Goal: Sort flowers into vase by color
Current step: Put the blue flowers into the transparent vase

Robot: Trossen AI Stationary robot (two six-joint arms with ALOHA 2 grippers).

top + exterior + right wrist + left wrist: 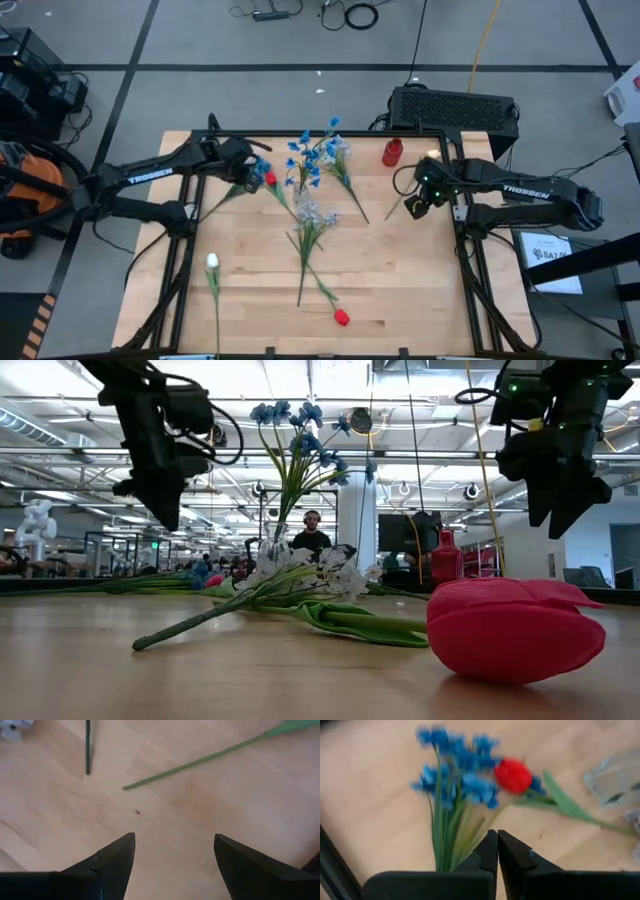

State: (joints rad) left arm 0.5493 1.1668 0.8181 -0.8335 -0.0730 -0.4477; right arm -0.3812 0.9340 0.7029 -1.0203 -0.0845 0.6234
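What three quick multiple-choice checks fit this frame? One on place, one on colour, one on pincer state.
1. Where is the red vase?
A. far edge of the table, nearer the right arm
B. near edge, beside the white tulip
C. in the left pincer

2. What colour are the flowers standing in the clear vase?
A. red
B. blue
C. white

3. How is the right pincer?
A. shut on a stem
B. shut, empty
C. open, empty

Answers:
1 A: the high view shows it upright at the far edge, close to the right arm.
2 B: the low view shows the blue flowers rising from the clear vase.
3 C: the right wrist view shows its fingers wide apart over bare table.
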